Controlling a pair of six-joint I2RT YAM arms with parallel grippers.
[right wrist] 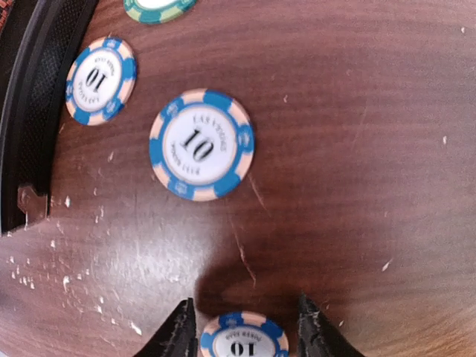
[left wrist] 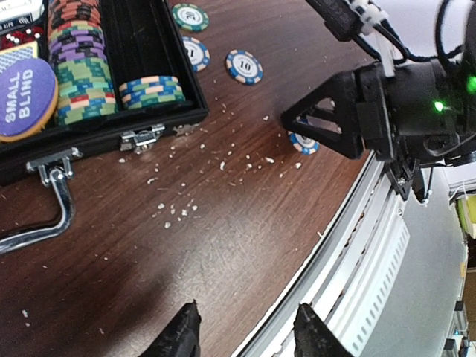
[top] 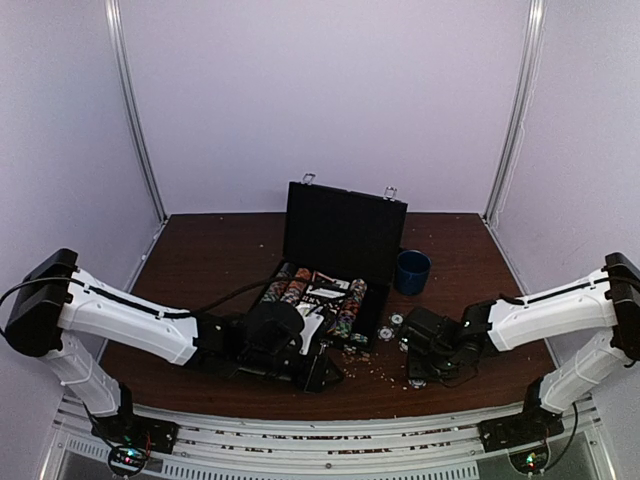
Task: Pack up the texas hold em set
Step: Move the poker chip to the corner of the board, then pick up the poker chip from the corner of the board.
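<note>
The black case (top: pixel 345 235) stands open, its tray (left wrist: pixel 160 44) holding rows of striped chips (left wrist: pixel 80 71), a "small blind" button (left wrist: pixel 22 97) and red dice (left wrist: pixel 21 37). Its silver handle (left wrist: pixel 52 201) points toward me. Loose blue "10" chips (right wrist: pixel 201 145) lie on the table right of the case. My right gripper (right wrist: pixel 245 331) is open low over the table, with one blue chip (right wrist: pixel 242 341) lying between its fingers, close to the left one. My left gripper (left wrist: pixel 248 331) is open and empty over bare wood near the front edge.
A dark blue cup (top: pixel 412 271) stands right of the case. White crumbs (left wrist: pixel 178 212) are scattered over the wood. The metal front rail (left wrist: pixel 357 245) runs just beside my left gripper. A green chip (right wrist: pixel 156 6) lies by the case wall (right wrist: pixel 44 97).
</note>
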